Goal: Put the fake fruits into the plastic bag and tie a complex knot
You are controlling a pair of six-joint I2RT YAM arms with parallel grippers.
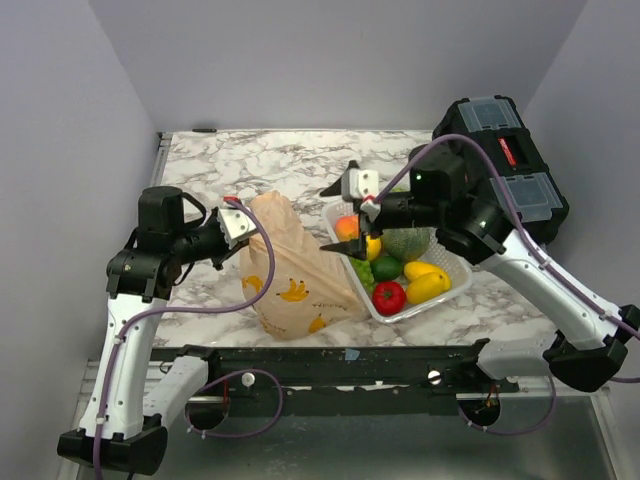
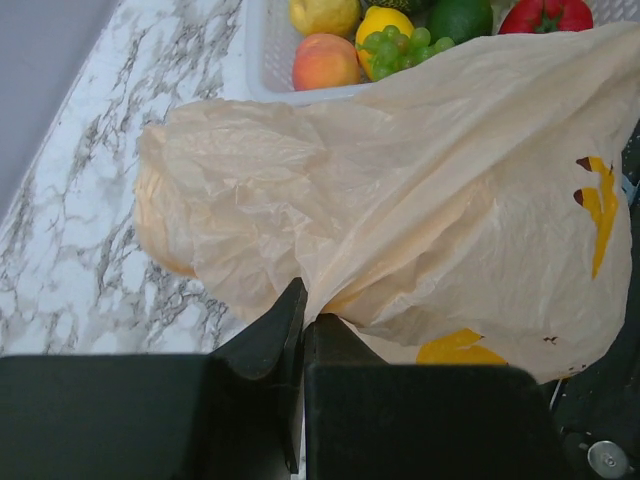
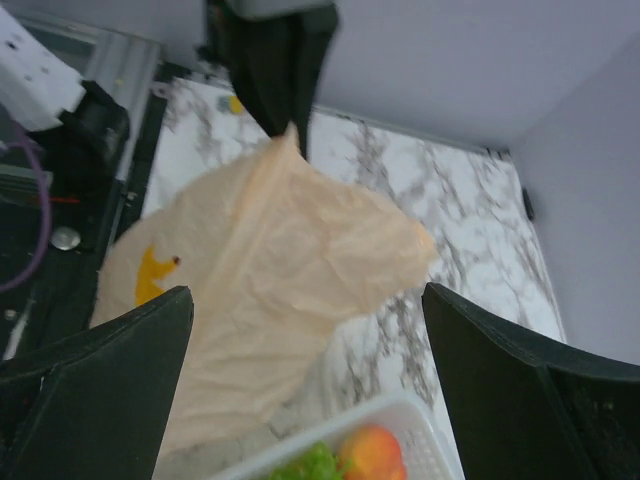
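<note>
1. Plastic bag [image 1: 295, 275]: hanging from the left fingers over the marble bench [image 1: 250, 160], left of and against the white lattice basket [image 1: 430, 303]. Its upper edge is drawn up into a peak.
2. Left fingers [image 2: 297, 318]: closed, pinching a fold of the bag's film between them.
3. Right fingers [image 1: 337, 220]: spread wide and holding nothing, poised over the basket's left end by the peach [image 2: 325, 62].
4. Fruit: the peach, lemon [image 2: 385, 25], green grapes [image 2: 400, 45], tomato [image 1: 389, 297] and mango [image 1: 428, 285] lie in the basket. Whether the bag holds any fruit cannot be told.
5. Handling, as judged: the film looks thin, crinkly, almost weightless and slippery. It should fall shut when released and may tear under a hard pull. 1 pinch only lifts it; 2 holds on opposite sides of the rim or on the handle strips would keep the mouth open.
6. Neck: the handle loops cannot be told apart in the crumpled film, and nothing tied shows.
</note>
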